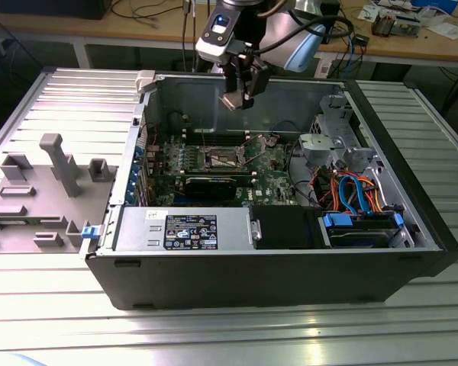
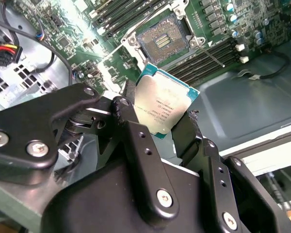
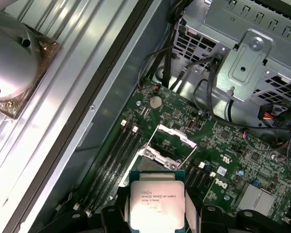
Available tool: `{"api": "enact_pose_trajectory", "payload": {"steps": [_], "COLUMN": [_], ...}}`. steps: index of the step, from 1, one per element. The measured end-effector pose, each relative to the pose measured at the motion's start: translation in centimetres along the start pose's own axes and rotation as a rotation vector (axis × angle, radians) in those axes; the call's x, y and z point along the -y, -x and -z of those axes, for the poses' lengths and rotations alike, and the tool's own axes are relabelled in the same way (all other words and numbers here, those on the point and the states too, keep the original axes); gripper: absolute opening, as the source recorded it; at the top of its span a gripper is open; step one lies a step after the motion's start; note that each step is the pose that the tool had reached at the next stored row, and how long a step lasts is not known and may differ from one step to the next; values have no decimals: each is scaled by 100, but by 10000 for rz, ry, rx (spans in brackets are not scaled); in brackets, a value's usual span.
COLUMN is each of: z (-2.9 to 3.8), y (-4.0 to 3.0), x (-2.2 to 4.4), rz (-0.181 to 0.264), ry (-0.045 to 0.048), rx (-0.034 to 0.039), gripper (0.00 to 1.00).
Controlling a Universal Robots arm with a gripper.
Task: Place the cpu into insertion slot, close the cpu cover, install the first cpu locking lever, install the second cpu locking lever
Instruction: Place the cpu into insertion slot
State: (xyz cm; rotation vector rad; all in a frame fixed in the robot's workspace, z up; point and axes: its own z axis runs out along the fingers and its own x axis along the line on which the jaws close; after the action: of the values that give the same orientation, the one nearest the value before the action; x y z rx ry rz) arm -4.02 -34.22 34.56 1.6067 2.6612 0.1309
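Gripper (image 2: 161, 128) jaws at chip width, tight on the cpu (image 2: 166, 102) edges, well above the insertion slot (image 2: 162, 41).

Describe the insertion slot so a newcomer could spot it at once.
Inside the open computer case, find the green motherboard. The insertion slot is its square silver-rimmed socket with a dark centre, unlike the long black memory slots beside it.
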Motion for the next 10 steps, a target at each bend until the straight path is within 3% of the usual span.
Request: {"api": "enact_pose_trajectory", "payload": {"steps": [5, 10], "z": [-20, -23], "y": [1, 1], "x": [2, 2], "rz": [-689, -877], "ry": [9, 8], "rx": [59, 74], "gripper": [54, 54]}}
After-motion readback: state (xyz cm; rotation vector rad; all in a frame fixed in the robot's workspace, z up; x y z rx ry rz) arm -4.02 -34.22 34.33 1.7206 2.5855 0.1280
